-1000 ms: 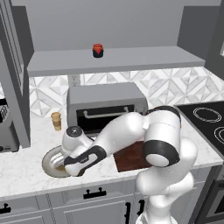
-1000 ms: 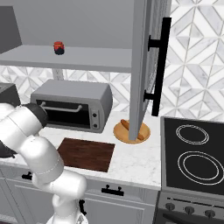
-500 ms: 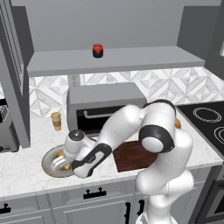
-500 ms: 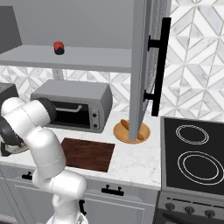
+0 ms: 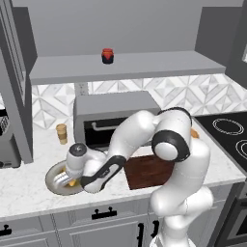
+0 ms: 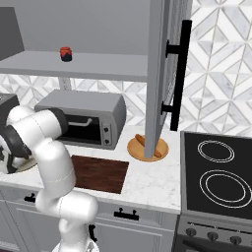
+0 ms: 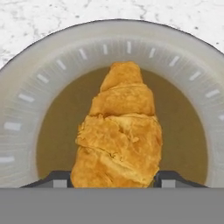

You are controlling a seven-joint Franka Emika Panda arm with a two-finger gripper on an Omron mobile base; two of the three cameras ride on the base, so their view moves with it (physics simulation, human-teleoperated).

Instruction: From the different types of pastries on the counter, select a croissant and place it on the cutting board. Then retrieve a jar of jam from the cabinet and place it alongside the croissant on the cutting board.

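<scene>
The golden croissant (image 7: 118, 135) lies on the round grey plate (image 7: 43, 65) at the counter's left, a sliver of it showing under the hand (image 5: 72, 183). My gripper (image 7: 114, 179) points down over the plate (image 5: 52, 174), its dark fingertips (image 7: 59, 178) pressed against both sides of the croissant's near end. The dark brown cutting board (image 5: 149, 171) (image 6: 101, 173) lies bare to the right of the plate. The red jar of jam (image 5: 107, 55) (image 6: 66, 53) stands on the grey cabinet shelf (image 5: 144, 65).
A grey toaster oven (image 5: 116, 116) sits behind the board, with a tan paper cup (image 5: 61, 133) to its left. A tan plate (image 6: 135, 150) holding an orange-brown loaf pastry (image 6: 147, 142) sits by the stove (image 6: 216, 172). An open cabinet door (image 6: 165, 69) hangs above it.
The hand has dropped lower onto the grey plate and its fingers have closed in from wide open onto the croissant's sides. Jar, board and plates stay put.
</scene>
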